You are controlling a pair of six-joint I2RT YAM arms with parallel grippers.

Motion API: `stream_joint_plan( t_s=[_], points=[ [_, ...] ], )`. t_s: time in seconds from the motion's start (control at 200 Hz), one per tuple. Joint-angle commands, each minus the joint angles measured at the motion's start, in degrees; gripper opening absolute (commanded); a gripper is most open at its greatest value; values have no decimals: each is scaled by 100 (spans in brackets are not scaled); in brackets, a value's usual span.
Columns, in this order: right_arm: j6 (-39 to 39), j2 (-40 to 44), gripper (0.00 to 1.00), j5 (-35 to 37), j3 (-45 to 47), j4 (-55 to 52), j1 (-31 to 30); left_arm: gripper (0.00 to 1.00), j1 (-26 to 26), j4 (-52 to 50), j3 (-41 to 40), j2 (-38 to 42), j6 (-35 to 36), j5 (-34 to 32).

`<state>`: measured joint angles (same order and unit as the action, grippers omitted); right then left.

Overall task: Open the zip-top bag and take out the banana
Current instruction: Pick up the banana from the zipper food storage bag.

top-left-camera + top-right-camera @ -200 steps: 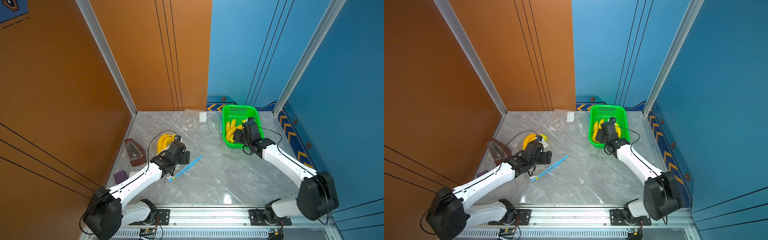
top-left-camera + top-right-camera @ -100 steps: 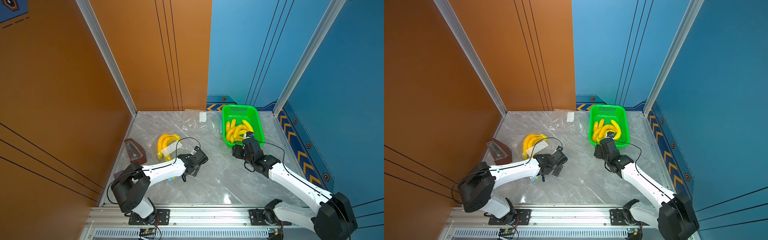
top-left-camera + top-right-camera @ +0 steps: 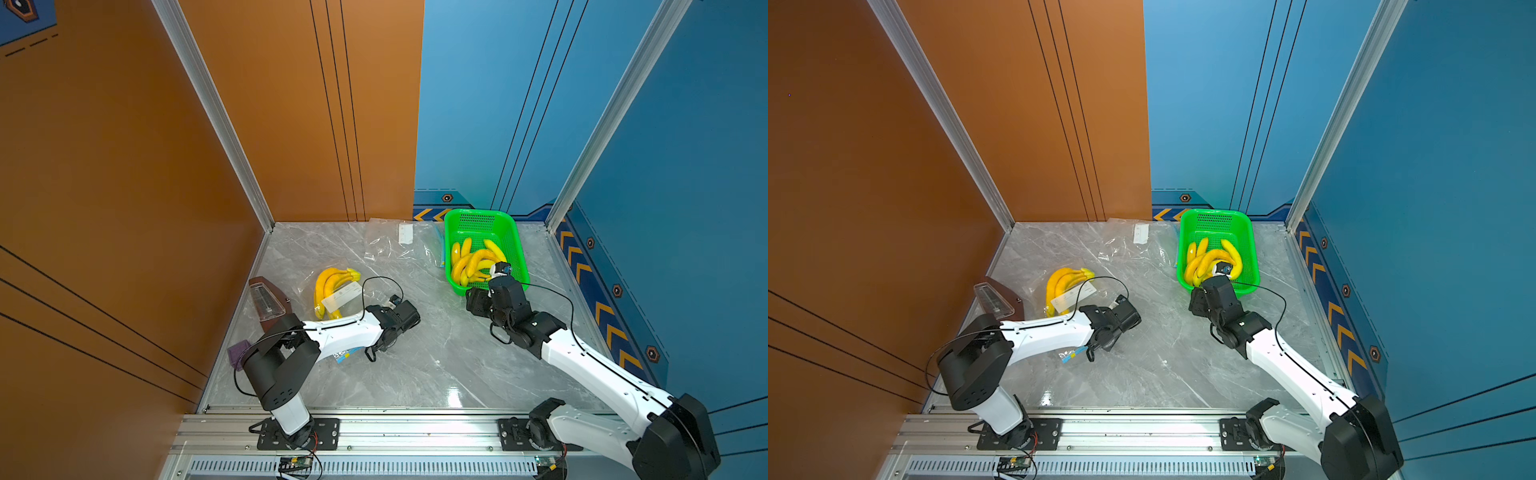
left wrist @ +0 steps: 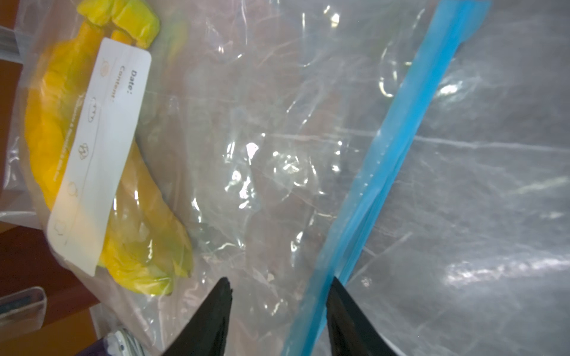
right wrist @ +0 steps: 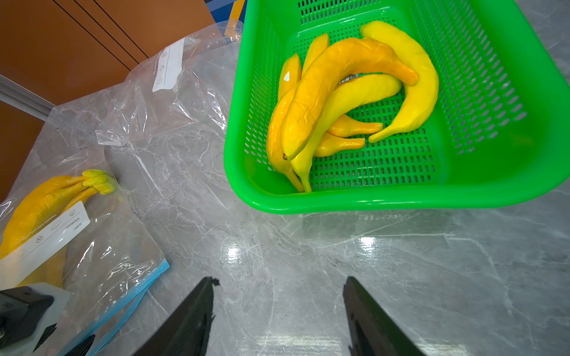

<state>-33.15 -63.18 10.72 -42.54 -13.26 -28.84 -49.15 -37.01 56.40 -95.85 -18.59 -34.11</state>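
The clear zip-top bag (image 4: 262,138) lies flat on the marble table (image 3: 415,374), left of centre. A yellow banana bunch (image 3: 326,284) (image 4: 46,135) sits inside it under a white label. The bag's blue zip strip (image 4: 385,160) runs along its near edge. My left gripper (image 4: 280,281) hangs low over that edge. It is open, with clear plastic and the zip strip lying between the fingers, the strip close to one fingertip. My right gripper (image 5: 279,280) is open over bare table, just in front of the green basket (image 5: 370,200).
The green basket (image 3: 449,232) at the back right holds several loose bananas (image 5: 339,83). Empty clear bags (image 3: 390,245) lie at the back middle. A brown wedge-shaped object (image 3: 266,301) and a purple piece (image 3: 237,353) sit by the left wall.
My left arm has swung off the banana bunch toward the bag's near zip edge, and its jaws have narrowed. My right arm has drawn back from over the basket to the table in front.
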Motion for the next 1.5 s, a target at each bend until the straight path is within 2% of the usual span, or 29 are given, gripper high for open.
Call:
stream_joint_plan(
  t_s=[0.0, 0.045, 0.13, 0.26, 0.44, 0.651, 0.711, 0.806, 1.041, 1.496],
  points=[
    [-111, 222, 68, -37, 223, 35, -41, 41, 59, -173, 129, 9, -74, -278],
    [-134, 276, 68, -70, 316, 91, -43, 35, 84, -175, 113, 46, -145, -387],
    [-224, 306, 68, -223, 478, 255, -51, 29, 175, -166, 66, 131, -282, -559],
    [-245, 338, 68, -500, 724, 667, -215, 10, 251, -148, 98, 362, -406, -584],
    [-291, 135, 67, -1066, 1301, 2080, -840, 0, 449, -97, 225, 750, -724, -346],
    [-127, -551, 63, -1069, 1276, 3149, -1843, 0, 363, 26, 622, 709, -885, -25],
    [-13, -748, 62, -1190, 1255, 3509, -2076, 0, 288, 100, 693, 679, -999, 296],
    [153, -1089, 60, -1337, 1131, 3883, -2362, 0, 66, 119, 791, 661, -1205, 335],
    [-124, -1948, 52, -1430, 713, 4398, -2487, 0, -230, 143, 988, 803, -1410, 639],
    [-334, -2655, 45, -1259, 610, 5075, -2462, 0, -376, 299, 808, 1547, -1773, 638]
  ],
)
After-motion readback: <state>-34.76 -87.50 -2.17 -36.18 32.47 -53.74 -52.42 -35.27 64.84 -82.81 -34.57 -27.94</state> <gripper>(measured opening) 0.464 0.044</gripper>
